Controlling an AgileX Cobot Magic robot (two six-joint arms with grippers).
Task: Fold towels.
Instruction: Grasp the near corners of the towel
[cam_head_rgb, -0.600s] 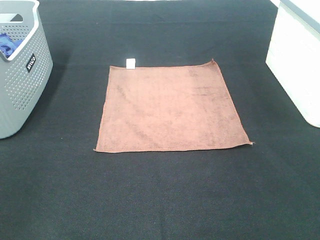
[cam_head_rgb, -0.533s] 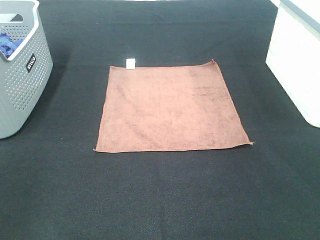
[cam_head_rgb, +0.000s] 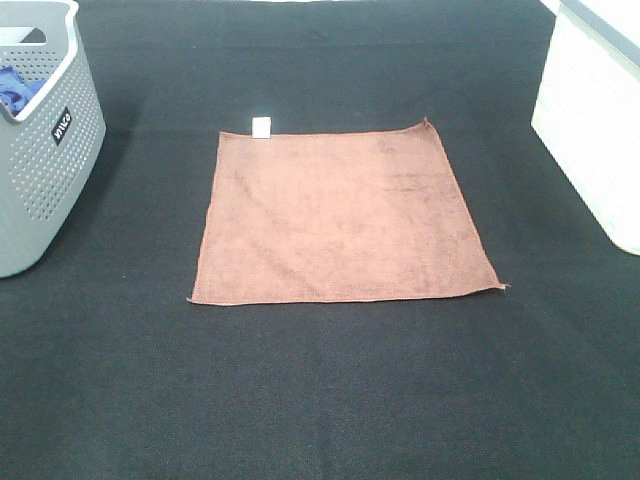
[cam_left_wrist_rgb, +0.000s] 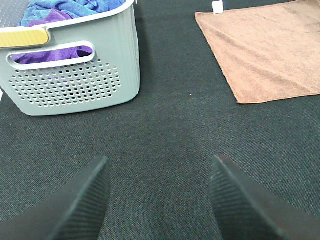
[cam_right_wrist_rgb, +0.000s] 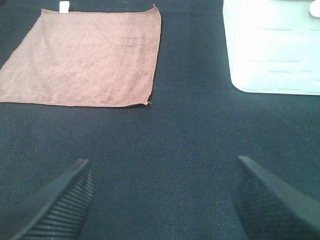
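Zero chg — towel (cam_head_rgb: 345, 215) flat, unmoved; basket (cam_head_rgb: 55, 160) same

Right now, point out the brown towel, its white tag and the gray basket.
brown towel (cam_head_rgb: 340, 215), exterior high view, middle of the flat cloth.
white tag (cam_head_rgb: 262, 126), exterior high view, centre of the tag.
gray basket (cam_left_wrist_rgb: 75, 85), left wrist view, perforated side wall.
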